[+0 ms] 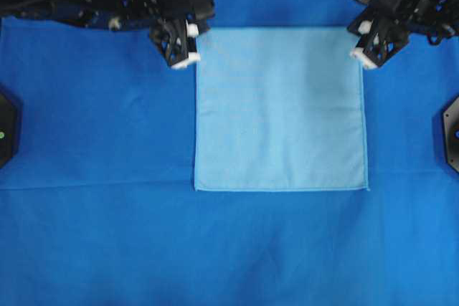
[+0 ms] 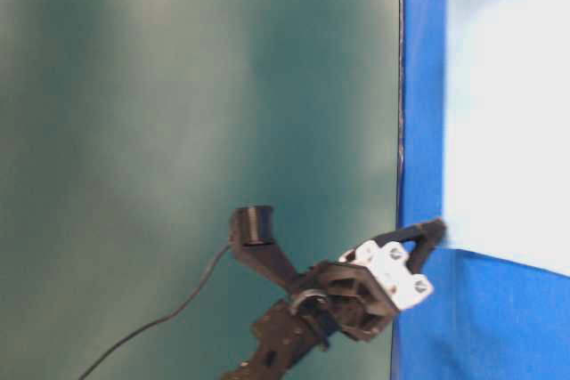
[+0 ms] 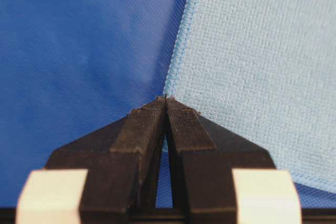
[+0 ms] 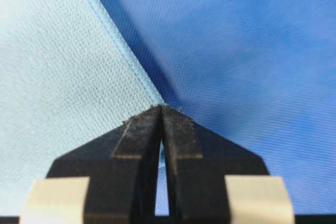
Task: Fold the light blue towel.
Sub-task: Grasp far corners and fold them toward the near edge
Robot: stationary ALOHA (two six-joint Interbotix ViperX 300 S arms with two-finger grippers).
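From overhead, you see the light blue towel [image 1: 280, 109] lying flat on the royal-blue table cloth [image 1: 93, 234], the left gripper [image 1: 192, 46] and right gripper [image 1: 361, 49] at its two far corners. At table level, one gripper [image 2: 435, 230] meets the towel's corner. The left wrist view shows its jaws pressed together, pinching the hem; the right wrist view shows the same. A thin bite could slip as you lift, or snag the cloth beneath.

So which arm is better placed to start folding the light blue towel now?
Neither alone. The left tool is shut on one far corner of the light blue towel, the right tool on the other, so both should probably pull together.
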